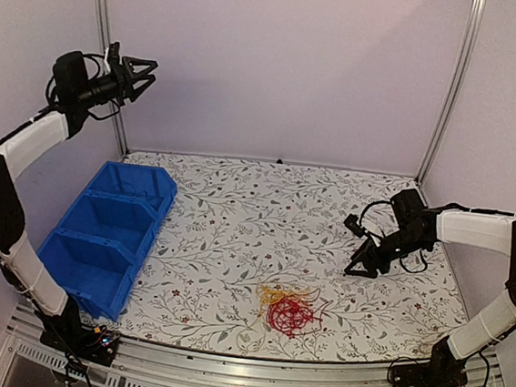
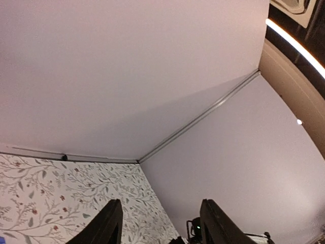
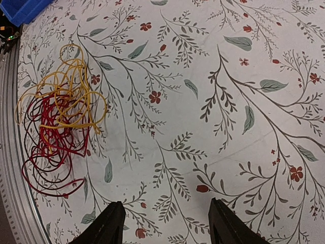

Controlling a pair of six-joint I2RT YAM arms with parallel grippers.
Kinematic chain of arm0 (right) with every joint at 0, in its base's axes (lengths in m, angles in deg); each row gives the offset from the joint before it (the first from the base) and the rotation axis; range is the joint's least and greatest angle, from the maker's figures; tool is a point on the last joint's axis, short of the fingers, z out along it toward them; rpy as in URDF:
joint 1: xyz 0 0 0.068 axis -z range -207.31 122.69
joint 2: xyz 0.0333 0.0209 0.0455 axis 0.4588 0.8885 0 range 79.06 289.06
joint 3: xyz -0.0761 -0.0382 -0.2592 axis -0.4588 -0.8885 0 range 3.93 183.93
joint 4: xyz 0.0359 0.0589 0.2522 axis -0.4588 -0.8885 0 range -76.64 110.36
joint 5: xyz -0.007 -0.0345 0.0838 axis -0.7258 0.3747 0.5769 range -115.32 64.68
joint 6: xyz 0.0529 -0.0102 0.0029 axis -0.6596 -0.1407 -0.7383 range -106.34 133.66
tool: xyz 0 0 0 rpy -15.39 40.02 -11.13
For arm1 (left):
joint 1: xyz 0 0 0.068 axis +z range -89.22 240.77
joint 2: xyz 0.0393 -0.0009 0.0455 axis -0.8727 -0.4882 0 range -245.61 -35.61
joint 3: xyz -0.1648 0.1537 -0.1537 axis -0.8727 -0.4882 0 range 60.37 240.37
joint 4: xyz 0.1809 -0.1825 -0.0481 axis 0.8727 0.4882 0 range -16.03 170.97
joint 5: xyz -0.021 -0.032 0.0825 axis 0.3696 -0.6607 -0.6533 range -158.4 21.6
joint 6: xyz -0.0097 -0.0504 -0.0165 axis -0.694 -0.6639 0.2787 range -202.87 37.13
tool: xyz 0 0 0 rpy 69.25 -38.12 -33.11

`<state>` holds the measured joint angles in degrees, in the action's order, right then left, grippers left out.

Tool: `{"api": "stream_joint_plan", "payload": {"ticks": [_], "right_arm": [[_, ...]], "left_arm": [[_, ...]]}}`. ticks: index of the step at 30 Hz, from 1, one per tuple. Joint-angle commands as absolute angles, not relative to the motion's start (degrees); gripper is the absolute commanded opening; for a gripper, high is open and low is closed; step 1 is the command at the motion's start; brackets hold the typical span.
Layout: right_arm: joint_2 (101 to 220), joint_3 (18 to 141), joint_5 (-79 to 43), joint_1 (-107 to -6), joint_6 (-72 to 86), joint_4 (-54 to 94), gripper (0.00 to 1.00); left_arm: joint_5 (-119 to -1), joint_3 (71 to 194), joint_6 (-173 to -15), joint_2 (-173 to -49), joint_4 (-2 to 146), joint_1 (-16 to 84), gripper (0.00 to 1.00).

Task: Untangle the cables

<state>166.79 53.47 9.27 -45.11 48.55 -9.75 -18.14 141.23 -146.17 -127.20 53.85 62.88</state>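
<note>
Fingers (image 3: 111,226) of the right gripper (image 3: 164,202) stand parted with only printed cloth showing between them. The two on the left gripper (image 2: 161,201) are likewise spread, with nothing in their grasp.

One clump of cables (image 1: 290,311) lies on the table (image 1: 265,212) near its front edge, right of centre and just beside the metal rail (image 3: 7,168). Two colours show in it: red coils, and yellow loops draped over one side of them. The wires are thin, round and springy, curling into overlapping rings. How many separate strands there are cannot be counted, since they cross and hide one another. The right gripper hovers near the clump but apart from it, low over the cloth. Only the dark, blunt ends of its fingers reach into the wrist view.

A cloth covers the table, pale with grey-green leafy sprigs and small red flowers. One blue plastic bin (image 1: 108,234) sits at the left side, with three open compartments in a row. The right wrist view cuts it down to a single corner. The left gripper is raised high by the left of two aluminium posts (image 1: 103,41), well apart from everything on the table. Its camera sees mostly smooth lilac wall panels (image 2: 127,76).
</note>
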Motion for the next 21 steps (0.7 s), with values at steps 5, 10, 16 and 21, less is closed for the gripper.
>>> {"api": "stream_joint_plan", "payload": {"ticks": [5,10,16,21], "right_arm": [[167.67,54.77,9.62,-44.89,49.51,-10.44,0.6],[168.65,55.13,9.97,-44.92,49.62,-10.6,0.61],[169.71,55.26,9.84,-45.5,49.61,-10.75,0.61],[170.18,55.35,9.62,-45.55,49.61,-10.71,0.61]], "left_arm": [[-61.93,146.6,-97.68,-121.91,119.92,60.95,0.49],[-69.88,137.36,-91.94,-117.86,122.2,60.9,0.5],[-78.25,132.32,-87.87,-116.92,121.9,58.89,0.53],[-78.21,131.78,-86.72,-118.34,121.74,57.83,0.52]]}}
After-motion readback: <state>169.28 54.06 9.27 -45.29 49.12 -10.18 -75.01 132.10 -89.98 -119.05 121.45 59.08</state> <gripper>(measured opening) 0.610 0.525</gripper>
